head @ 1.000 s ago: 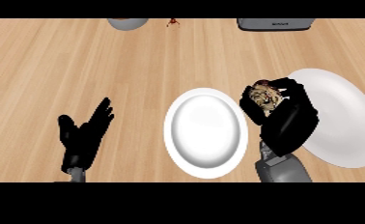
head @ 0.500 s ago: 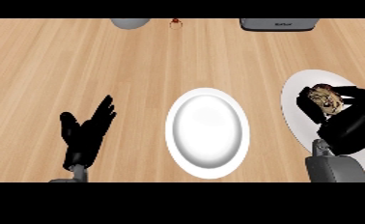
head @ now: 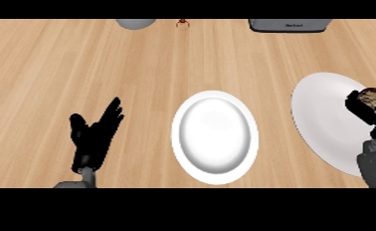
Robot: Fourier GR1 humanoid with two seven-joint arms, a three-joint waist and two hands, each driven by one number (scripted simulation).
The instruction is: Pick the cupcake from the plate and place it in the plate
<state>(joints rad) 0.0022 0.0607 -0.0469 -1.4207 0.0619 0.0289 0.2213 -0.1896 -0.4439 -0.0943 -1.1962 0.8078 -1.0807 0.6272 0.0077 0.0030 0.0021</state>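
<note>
At 3 o'clock on the desk [head: 110, 65], you find the right robot hand [head: 363, 115] curled round the cupcake [head: 366, 97], over the right plate [head: 320, 120] at the view's edge. The centre plate [head: 214, 135] lies at 6 o'clock. The left robot hand [head: 92, 135] rests at 8 o'clock, fingers spread upward.

Far across the wooden counter [head: 88, 65] sit a grey rounded object [head: 136, 23], a small reddish item [head: 183, 24] and a dark appliance [head: 288, 25].
</note>
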